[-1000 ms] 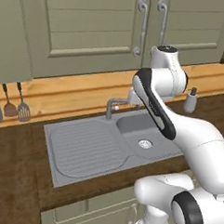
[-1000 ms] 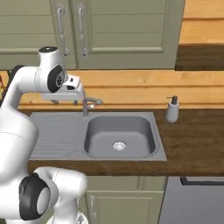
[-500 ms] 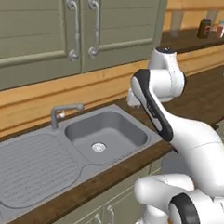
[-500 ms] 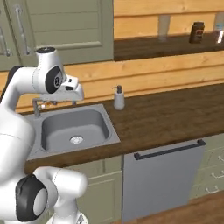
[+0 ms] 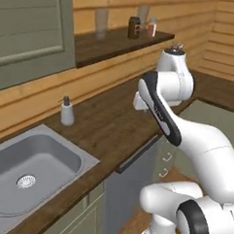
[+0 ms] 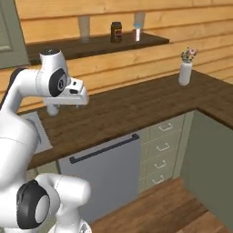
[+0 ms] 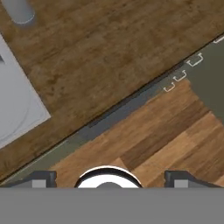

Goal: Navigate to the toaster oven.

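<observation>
Sink (image 5: 33,168) has slid left as views turned; end effector (image 7: 109,177) parted, empty.

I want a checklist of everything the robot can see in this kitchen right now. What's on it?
Surface: dark wooden counter, steel sink set into it.
Job's things: toaster oven, nothing seen.
Clutter: soap bottle by the sink; flower vase near the corner; dark jar and glasses on the shelf.
Grippers: gripper over the counter's front edge, open, holding nothing.
Cables: nothing seen.
Surroundings: wood-plank wall, dishwasher, drawers, wooden floor.
</observation>
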### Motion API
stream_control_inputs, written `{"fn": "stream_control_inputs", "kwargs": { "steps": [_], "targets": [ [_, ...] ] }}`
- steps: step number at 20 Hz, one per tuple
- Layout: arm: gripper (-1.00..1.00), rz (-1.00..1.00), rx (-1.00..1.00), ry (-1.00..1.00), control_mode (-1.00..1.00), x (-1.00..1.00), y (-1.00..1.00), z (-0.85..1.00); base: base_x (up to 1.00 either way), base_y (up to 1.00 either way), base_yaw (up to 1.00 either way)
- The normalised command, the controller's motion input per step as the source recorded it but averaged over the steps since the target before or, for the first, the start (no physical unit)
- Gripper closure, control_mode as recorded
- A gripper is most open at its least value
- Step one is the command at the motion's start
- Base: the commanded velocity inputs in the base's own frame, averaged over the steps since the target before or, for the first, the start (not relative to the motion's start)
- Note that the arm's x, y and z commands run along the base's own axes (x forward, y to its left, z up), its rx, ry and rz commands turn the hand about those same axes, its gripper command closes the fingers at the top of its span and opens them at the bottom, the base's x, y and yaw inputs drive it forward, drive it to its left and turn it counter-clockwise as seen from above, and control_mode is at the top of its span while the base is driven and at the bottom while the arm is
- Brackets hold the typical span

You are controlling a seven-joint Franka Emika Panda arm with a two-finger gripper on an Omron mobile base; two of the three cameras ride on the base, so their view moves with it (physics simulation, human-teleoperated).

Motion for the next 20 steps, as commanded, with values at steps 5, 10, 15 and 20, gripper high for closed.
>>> {"fn": "stream_control_inputs", "kwargs": {
  "steps": [5, 10, 15, 20],
  "targets": [
    [-1.00, 0.00, 0.00, 0.00, 1.00, 0.00, 0.00, 0.00, 0.02, -0.37, -0.67],
    [-1.00, 0.00, 0.00, 0.00, 1.00, 0.00, 0.00, 0.00, 0.00, -0.22, -0.77],
    [-1.00, 0.00, 0.00, 0.00, 1.00, 0.00, 0.00, 0.00, 0.03, -0.06, -0.82],
    [-1.00, 0.00, 0.00, 0.00, 1.00, 0.00, 0.00, 0.00, 0.11, -0.35, -0.76]
  ]
}}
